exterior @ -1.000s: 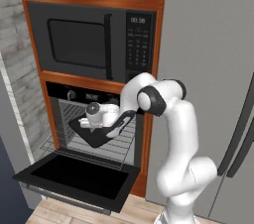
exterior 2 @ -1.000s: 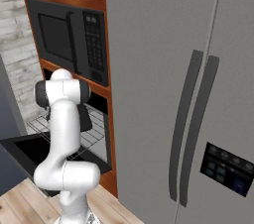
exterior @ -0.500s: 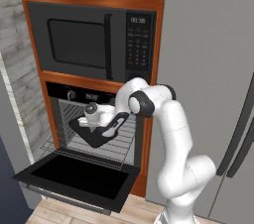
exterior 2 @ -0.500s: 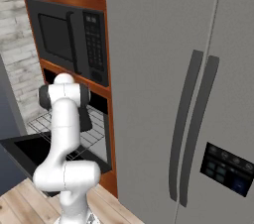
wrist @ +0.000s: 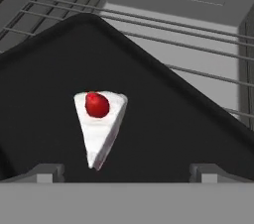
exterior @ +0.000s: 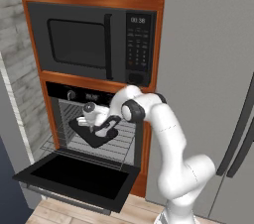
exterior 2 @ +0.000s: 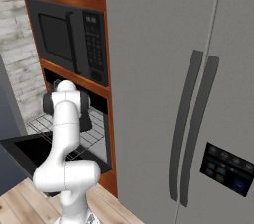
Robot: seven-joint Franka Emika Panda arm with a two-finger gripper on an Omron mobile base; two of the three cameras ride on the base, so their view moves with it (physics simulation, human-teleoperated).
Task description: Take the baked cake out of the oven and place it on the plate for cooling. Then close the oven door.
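From my left base camera, the arm has reached further into the oven (exterior: pixel 94 119) since a second ago; the gripper (exterior: pixel 96 126) hangs just over a black tray (exterior: pixel 94 136) on the wire rack (exterior: pixel 119 143). The oven door (exterior: pixel 79 181) lies folded down, with a microwave (exterior: pixel 94 42) above it.

On my right base camera I see the grey fridge (exterior 2: pixel 188 94) beside the wooden cabinet.

From the hand camera, the fingers (wrist: pixel 47 172) stand spread wide, holding nothing. The cake (wrist: pixel 100 126) sits on the tray ahead of them.
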